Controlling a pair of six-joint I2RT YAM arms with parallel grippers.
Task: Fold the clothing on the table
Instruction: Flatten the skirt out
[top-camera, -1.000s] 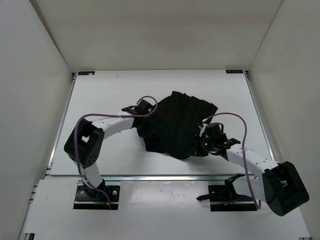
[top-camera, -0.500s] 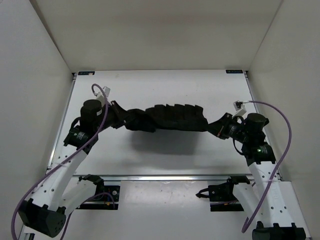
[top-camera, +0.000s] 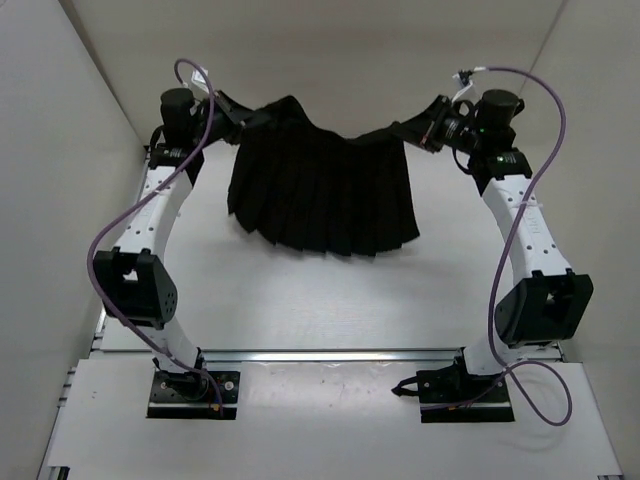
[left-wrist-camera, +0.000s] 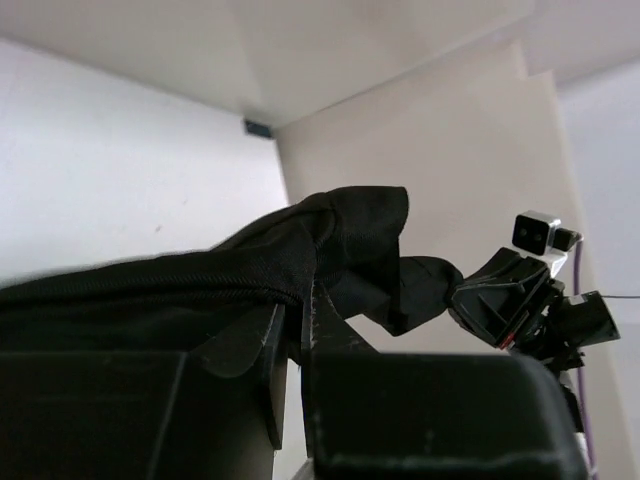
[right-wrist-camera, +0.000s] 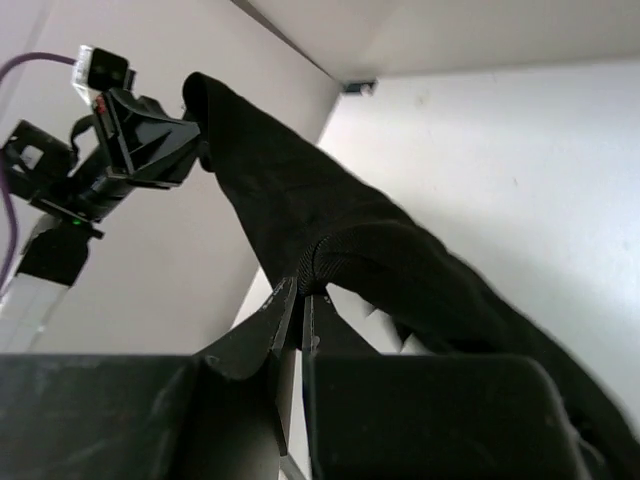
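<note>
The table (top-camera: 300, 310) is a wide white surface that fills the middle of the top view, and the clothing (top-camera: 325, 195), a black pleated skirt, is held up over its far half, spread out flat between the two arms. Its narrower waistband runs along the top, sagging a little in the middle, and the flared hem hangs down toward the near side; I cannot tell if the hem touches the table. The left arm (top-camera: 150, 215) and the right arm (top-camera: 525, 230) both reach far forward and upward, one at each side of the skirt. The left gripper (top-camera: 243, 117) pinches the left end of the waistband, and in its own wrist view the fingers are pressed together with a bunch of black fabric caught at their tips. The right gripper (top-camera: 408, 130) pinches the right end in the same way, its jaws almost touching around a fold of the cloth. A purple cable (top-camera: 108, 250) loops beside the left arm. In the left wrist view a small dark corner bracket (left-wrist-camera: 258, 127) sits at the far edge of the table.
</note>
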